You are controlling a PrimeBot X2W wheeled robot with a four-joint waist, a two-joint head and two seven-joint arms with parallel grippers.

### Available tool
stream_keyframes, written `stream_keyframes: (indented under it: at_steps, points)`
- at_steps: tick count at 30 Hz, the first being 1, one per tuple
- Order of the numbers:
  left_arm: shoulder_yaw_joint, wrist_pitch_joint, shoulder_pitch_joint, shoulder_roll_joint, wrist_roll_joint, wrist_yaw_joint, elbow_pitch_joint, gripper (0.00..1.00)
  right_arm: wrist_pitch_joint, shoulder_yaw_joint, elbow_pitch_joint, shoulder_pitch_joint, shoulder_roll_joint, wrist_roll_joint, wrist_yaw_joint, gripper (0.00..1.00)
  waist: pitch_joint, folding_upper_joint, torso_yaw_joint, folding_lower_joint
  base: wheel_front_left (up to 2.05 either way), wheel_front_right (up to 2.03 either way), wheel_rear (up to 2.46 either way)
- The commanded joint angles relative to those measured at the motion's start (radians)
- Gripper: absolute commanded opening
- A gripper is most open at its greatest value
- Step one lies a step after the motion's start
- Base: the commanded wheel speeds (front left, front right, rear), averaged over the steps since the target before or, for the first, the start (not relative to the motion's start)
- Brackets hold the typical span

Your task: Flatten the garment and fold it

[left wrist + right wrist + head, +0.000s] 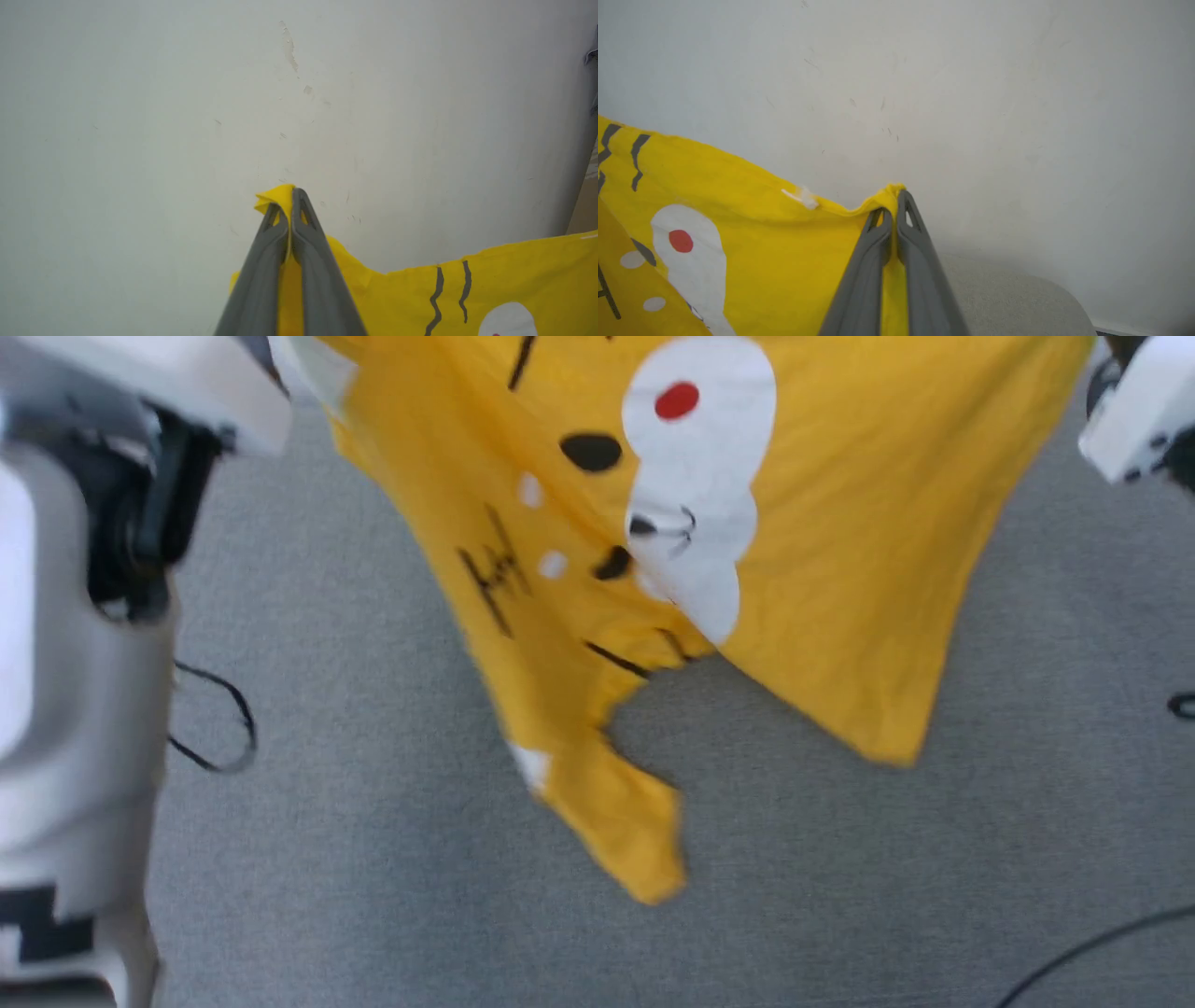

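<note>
Shirt (840,551) is hanging in the upper middle of the head view, spreading from the top edge and tapering toward the lower centre, with grey table top behind it. Its printed front is facing the camera: a white patch (700,476) with 1 red dot (676,399) is sitting near the top centre, with black spots and thin stripes to its left. The cloth is drooping unevenly, 1 point dangling at the lower centre and another at the right. The pale left arm (75,709) is standing along the left edge, and part of the right arm (1139,420) is showing in the upper right corner. A thin cable (224,728) is lying on the table top at the left.

In the left wrist view, the left gripper (289,200) is pressing its 2 fingers together at the frame's centre, pinching a yellow fold of the shirt, with a white wall (140,116) behind. In the right wrist view, the right gripper (896,200) is likewise clamping the shirt's top edge at the centre, the cloth sagging away to the lower left.
</note>
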Motion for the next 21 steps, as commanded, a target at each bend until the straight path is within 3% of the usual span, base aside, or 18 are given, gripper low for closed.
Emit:
stream_keyframes:
  at_steps: [1,4,7,14,21]
  points:
    - [-0.024,0.010,-0.070,0.017,0.022,-0.034,0.077,0.00,-0.010,0.011,0.028,-0.053,0.020,-0.016,-0.001,0.00,-0.052,0.0000,-0.038,0.0001,0.00,0.00,0.00]
    - [-0.067,0.047,-0.142,0.021,0.035,-0.070,0.183,0.00,-0.012,0.030,0.070,-0.113,0.041,-0.036,-0.001,0.00,-0.075,0.0000,-0.048,0.0001,0.00,0.00,0.00]
    - [-0.086,0.070,-0.214,0.015,0.047,-0.078,0.261,0.00,-0.005,0.058,0.111,-0.164,0.065,-0.043,-0.001,0.00,-0.087,0.0000,-0.060,0.0001,0.00,0.00,0.00]
    - [-0.077,0.077,-0.371,-0.060,0.019,-0.049,0.375,0.00,-0.003,0.072,0.229,-0.284,0.119,-0.069,-0.001,0.00,-0.060,0.0000,-0.080,0.0001,0.00,0.00,0.00]
    - [-0.073,0.065,-0.495,-0.097,0.023,-0.017,0.440,0.00,-0.021,0.063,0.333,-0.391,0.177,-0.116,-0.001,0.00,0.013,0.0000,-0.094,0.0001,0.00,0.00,0.00]
